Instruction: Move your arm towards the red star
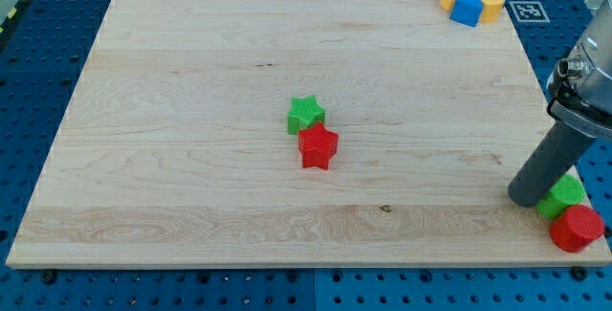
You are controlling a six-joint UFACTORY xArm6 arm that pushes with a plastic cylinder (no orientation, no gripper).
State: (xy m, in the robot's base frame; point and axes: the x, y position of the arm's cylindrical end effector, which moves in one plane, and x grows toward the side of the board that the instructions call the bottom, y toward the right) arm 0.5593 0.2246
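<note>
Board layout: one central pair, two corner groups.
The red star (317, 147) lies mid-board (191, 91), touching the green star (306, 114) above-left of it. My tip (528, 197) stands well apart at the view's lower right, just left of a green block (564, 194) with a red block (577, 228) below it. Four blue and yellow blocks (472, 1) cluster at the view's top right.

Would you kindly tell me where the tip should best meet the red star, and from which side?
No grip is possible; my tip only pushes. Come from the view's right and meet the red star on its right edge. The green star touches its upper left.
</note>
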